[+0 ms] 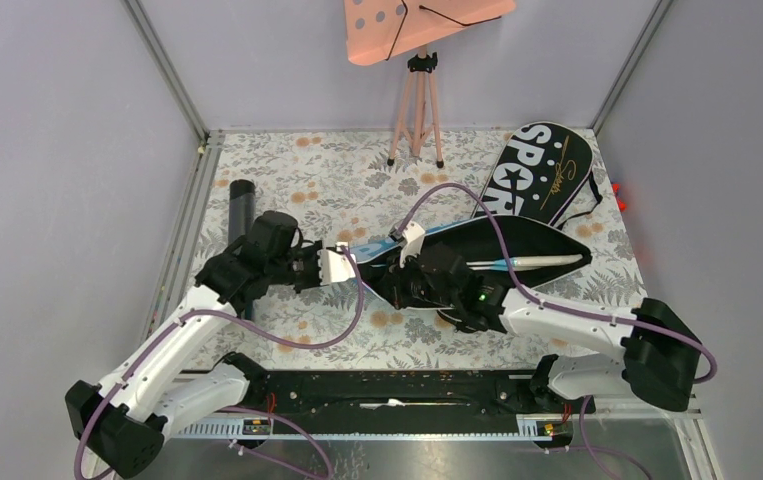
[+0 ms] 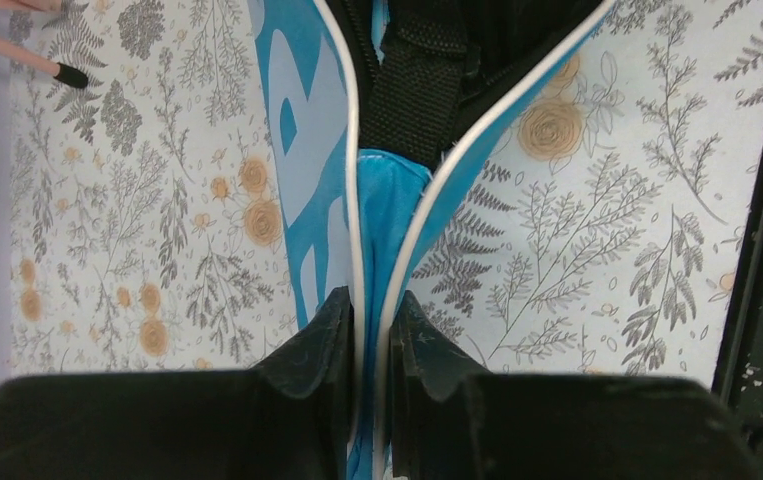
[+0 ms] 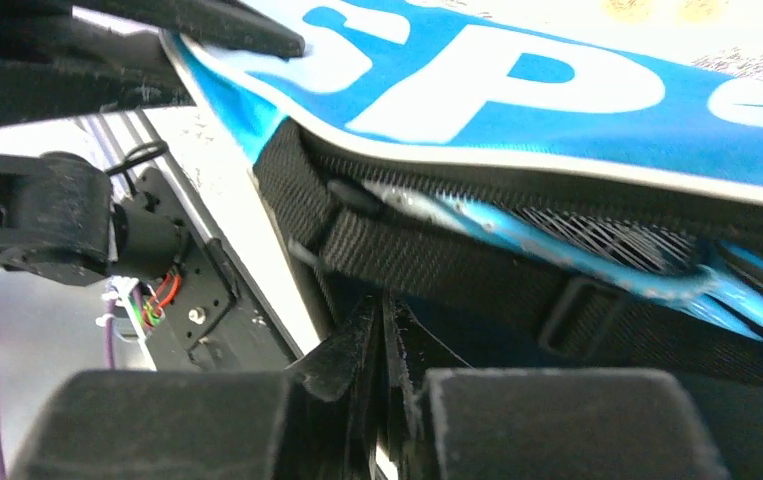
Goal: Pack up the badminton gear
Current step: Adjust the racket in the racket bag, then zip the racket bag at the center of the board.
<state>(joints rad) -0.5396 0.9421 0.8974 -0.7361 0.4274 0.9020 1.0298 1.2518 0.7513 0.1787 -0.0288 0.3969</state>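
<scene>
Bags take up the right half of the floral desk (image 1: 297,190): a blue SPORT bag (image 2: 302,120) is near the middle with its left end held up and its black inside gaping open, and a black SPORT bag (image 1: 542,175) rests behind it by the back right corner. The left hand (image 2: 372,320) pinches the blue bag's narrow end, squeezing its white-piped edge. The right hand (image 3: 382,330) sits at the bag's opening just beneath a black strap (image 3: 437,270), its tips pressed together; whether they catch any fabric I cannot tell. Inside the blue bag lies a racket (image 1: 532,263) with a light-blue hoop, its white handle pointing right. A black tube (image 1: 240,210) lies near the desk's left edge, behind the left arm. A pink board on a tripod (image 1: 417,20) stands at the back.
</scene>
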